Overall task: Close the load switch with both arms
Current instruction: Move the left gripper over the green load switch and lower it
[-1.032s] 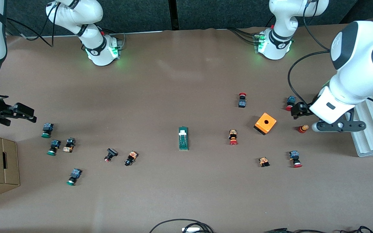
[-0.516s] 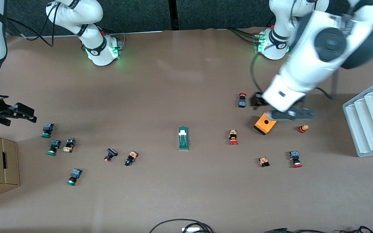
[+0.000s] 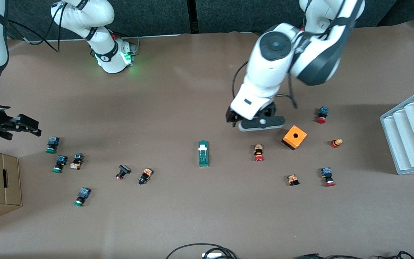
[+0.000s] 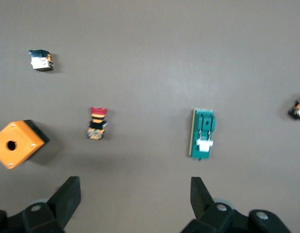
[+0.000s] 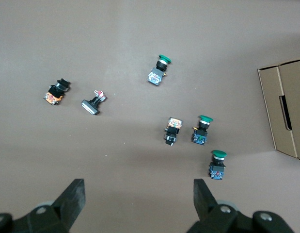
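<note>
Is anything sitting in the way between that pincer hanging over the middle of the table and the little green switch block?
Nothing visible does. The left pincer, open, hovers over bare table beside the load switch; the red-capped push-button lies off its path.

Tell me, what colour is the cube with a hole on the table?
The cube is orange, with a dark round hole on top. It shows best in the left wrist view.

Right hand (image 5: 135, 194) spread wide over green-capped buttons (image 5: 204, 128), cardboard box (image 5: 285, 109) beside.
</note>
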Robot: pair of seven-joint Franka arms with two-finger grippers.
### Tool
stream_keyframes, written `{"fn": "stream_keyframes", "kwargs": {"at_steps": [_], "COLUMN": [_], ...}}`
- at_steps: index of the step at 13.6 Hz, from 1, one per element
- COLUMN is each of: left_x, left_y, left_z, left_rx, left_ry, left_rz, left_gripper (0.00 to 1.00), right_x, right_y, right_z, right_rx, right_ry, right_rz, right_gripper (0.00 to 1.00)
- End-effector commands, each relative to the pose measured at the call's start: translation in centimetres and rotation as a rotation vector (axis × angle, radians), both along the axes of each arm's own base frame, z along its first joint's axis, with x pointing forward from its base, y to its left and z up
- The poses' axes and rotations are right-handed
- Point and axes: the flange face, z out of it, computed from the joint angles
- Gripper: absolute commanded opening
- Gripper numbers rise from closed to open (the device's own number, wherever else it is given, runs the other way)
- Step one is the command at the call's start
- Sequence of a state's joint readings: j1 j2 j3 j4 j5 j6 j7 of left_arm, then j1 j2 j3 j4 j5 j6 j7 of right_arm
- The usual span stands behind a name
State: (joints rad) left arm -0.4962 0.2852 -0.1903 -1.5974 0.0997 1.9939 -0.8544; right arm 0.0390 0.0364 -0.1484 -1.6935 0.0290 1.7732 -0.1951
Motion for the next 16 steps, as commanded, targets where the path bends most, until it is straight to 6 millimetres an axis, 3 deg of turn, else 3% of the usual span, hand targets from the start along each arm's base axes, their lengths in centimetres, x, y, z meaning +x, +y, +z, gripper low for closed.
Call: {"fn": "stream_keyframes", "kwargs": {"at_steps": [1, 4, 9, 11, 12, 14, 15, 16], "left_x": [-1.8, -3.5, -8.5, -9.4, -11.0, -14.0, -14.5, -15.1], "left_y": [-5.0, -9.4, -15.5, -16.0, -17.1, -18.5, -18.4, -18.5], "left_z": [-3.4, -8.6, -16.7, -19.7, -20.9, -26.2, -28.7, -29.8], "left_rx": [0.023, 0.05, 0.05, 0.071, 0.071, 0.139, 0.166, 0.166], "left_ry": [-0.092, -0.202, -0.374, -0.449, -0.469, -0.511, -0.535, -0.561], "left_rz": [0.034, 0.094, 0.246, 0.26, 0.241, 0.101, 0.06, 0.053], "left_gripper": [1.0, 1.0, 1.0, 1.0, 1.0, 1.0, 1.0, 1.0], "right_x": [-0.4, -0.5, -0.5, -0.5, -0.5, -0.6, -0.6, -0.5], "right_y": [0.1, 0.1, 0.2, 0.3, 0.3, 0.5, 0.5, 0.6], "right_z": [0.4, 0.4, 0.5, 0.5, 0.5, 0.6, 0.6, 0.5], "right_rx": [-0.021, -0.02, -0.02, -0.018, -0.018, -0.018, -0.018, -0.016], "right_ry": [0.001, 0.012, 0.009, 0.01, 0.01, 0.009, 0.009, 0.01], "right_rz": [0.01, 0.012, 0.013, 0.014, 0.014, 0.019, 0.019, 0.019], "right_gripper": [1.0, 1.0, 1.0, 1.0, 1.0, 1.0, 1.0, 1.0]}}
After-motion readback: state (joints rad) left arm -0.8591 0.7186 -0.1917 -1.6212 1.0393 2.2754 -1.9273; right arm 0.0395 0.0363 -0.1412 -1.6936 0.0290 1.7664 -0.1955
